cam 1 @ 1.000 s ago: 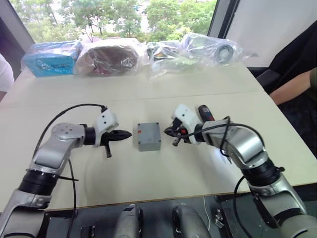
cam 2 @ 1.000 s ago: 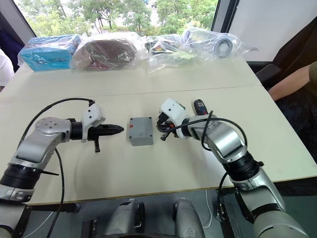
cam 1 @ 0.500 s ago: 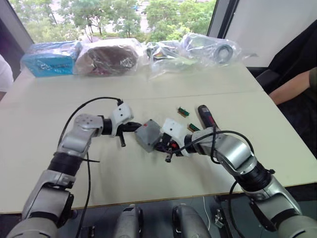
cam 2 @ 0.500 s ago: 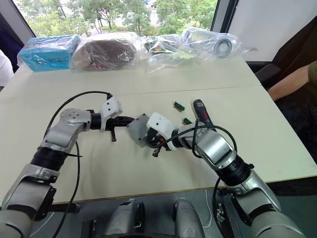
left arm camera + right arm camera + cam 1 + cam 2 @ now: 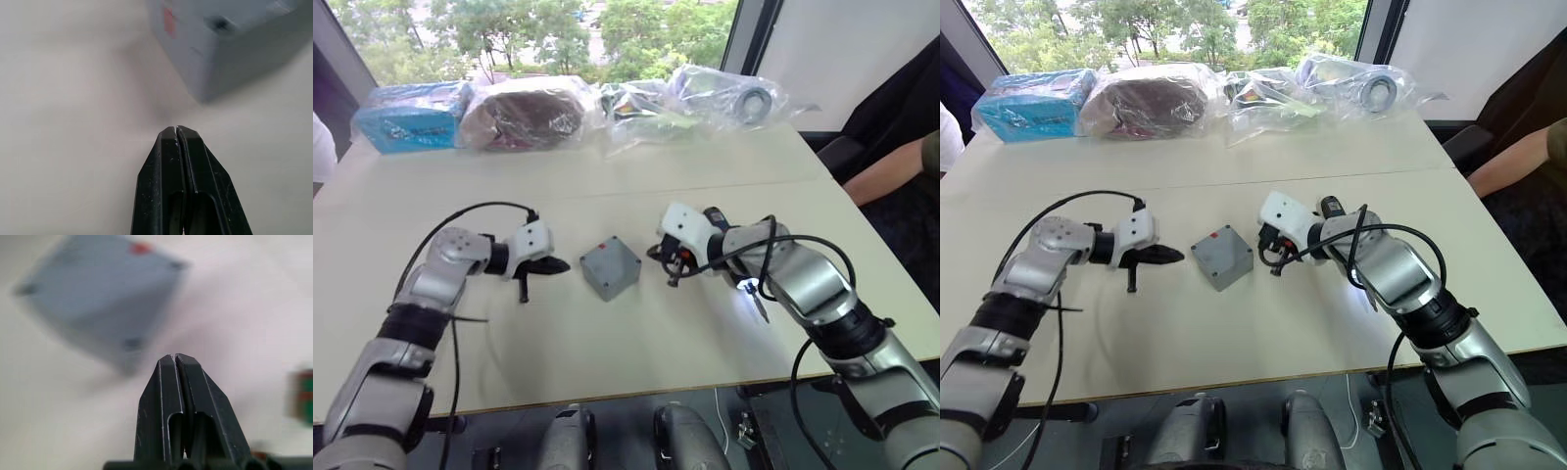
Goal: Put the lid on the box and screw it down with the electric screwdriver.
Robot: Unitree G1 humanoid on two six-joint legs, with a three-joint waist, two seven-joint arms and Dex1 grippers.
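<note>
Sitting on the table (image 5: 607,333) between both grippers, the box (image 5: 610,266) has the lid (image 5: 1219,248) on, contents hidden. Left gripper (image 5: 558,264) and right gripper (image 5: 653,252) stay apart from it; the right arm covers the electric screwdriver (image 5: 717,217). Left wrist view: fingers (image 5: 168,166) pressed together, empty. Right wrist view: fingers (image 5: 193,391) likewise.

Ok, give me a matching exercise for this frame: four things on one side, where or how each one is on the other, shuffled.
Things:
1. left gripper
2. grey box
3. screwdriver
4. blue packet

Place or state:
A. in the middle, turned corner-on to the robot
B. at the far edge, by the window
C. shut, just left of the box, not touching it
D. lying flat, partly under the right forearm

Pairs: 1-C, 2-A, 3-D, 4-B
</note>
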